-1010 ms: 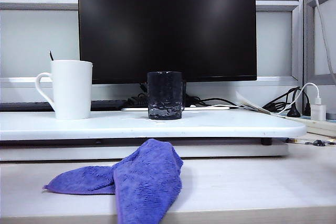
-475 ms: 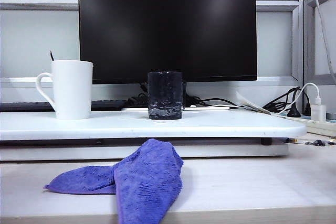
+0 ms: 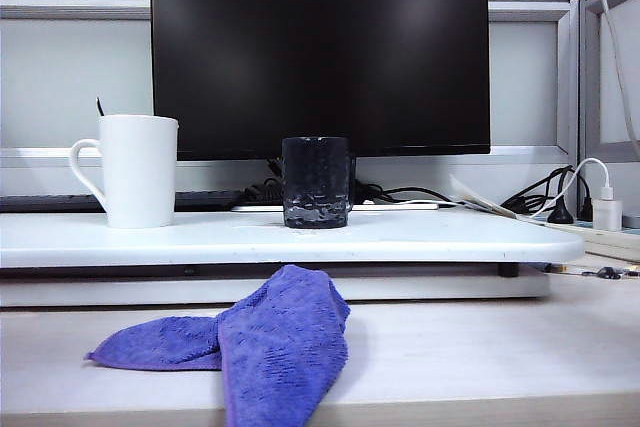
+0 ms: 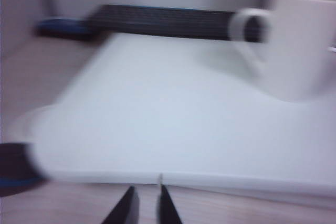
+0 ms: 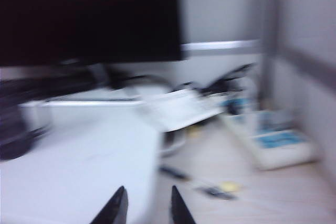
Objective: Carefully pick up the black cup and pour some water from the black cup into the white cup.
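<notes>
- Exterior view, from the left: a tall plain white ceramic mug (image 3: 137, 170) with a loop handle stands near the left edge of the raised white board (image 3: 420, 237).
- Left gripper (image 4: 144, 206) hangs just off the board's front edge, empty, its tips a narrow slit apart.
- Short dark bumpy translucent tumbler (image 3: 315, 182) stands mid-board; probably slippery and spill-prone, so grasp its wall mid-height and keep it upright.
- Right gripper (image 5: 145, 205) hovers by the board's right edge, moderately parted, empty.

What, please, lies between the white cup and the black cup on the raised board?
Nothing: in the exterior view, the board is bare between the white cup and the black cup.
</notes>
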